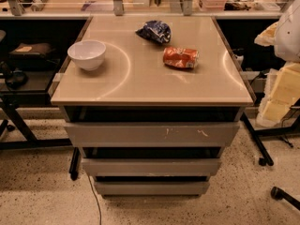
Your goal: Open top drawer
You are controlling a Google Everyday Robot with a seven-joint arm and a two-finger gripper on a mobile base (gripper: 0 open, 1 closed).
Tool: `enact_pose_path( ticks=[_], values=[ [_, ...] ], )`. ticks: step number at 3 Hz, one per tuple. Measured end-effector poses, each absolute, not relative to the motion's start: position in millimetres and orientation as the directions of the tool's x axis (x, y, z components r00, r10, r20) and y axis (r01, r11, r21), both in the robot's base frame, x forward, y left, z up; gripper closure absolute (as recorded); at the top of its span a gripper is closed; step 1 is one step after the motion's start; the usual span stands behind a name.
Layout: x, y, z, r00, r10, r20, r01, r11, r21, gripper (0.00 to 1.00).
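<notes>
The top drawer (152, 134) is the widest grey front panel right under the beige tabletop (140, 78), with small white scuff marks right of its middle. A dark gap runs between its upper edge and the tabletop. It has no handle. My gripper shows in this view. A white rounded shape (287, 27) at the right edge may be part of my arm.
A narrower grey drawer front (151, 167) and the narrowest one (151, 187) lie below. On the tabletop stand a white bowl (87, 54), a blue chip bag (154, 31) and an orange can (180, 57). My gripper's yellow fingers are at the right, and a black cable (93, 196) lies on the speckled floor.
</notes>
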State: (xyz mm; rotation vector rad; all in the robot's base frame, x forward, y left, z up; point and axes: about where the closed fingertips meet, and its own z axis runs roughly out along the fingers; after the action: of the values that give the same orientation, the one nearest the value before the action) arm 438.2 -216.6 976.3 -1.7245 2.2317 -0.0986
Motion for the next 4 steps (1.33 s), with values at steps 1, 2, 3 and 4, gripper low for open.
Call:
enact_pose_path(
  ticks=[1,2,3,4],
  values=[
    [438,-216,976,-0.22,-0.952,-0.211,-0.93,0.27,-0.249,0.0],
    [440,-216,946,-0.221,-0.951,-0.215,-0.93,0.272,-0.246,0.0],
    [436,-215,885,-0.203,-0.944,-0.261,-0.937,0.264,-0.228,0.0],
    [428,-215,829,-0.155,-0.928,-0.338,-0.945,0.239,-0.223,0.0]
  ],
)
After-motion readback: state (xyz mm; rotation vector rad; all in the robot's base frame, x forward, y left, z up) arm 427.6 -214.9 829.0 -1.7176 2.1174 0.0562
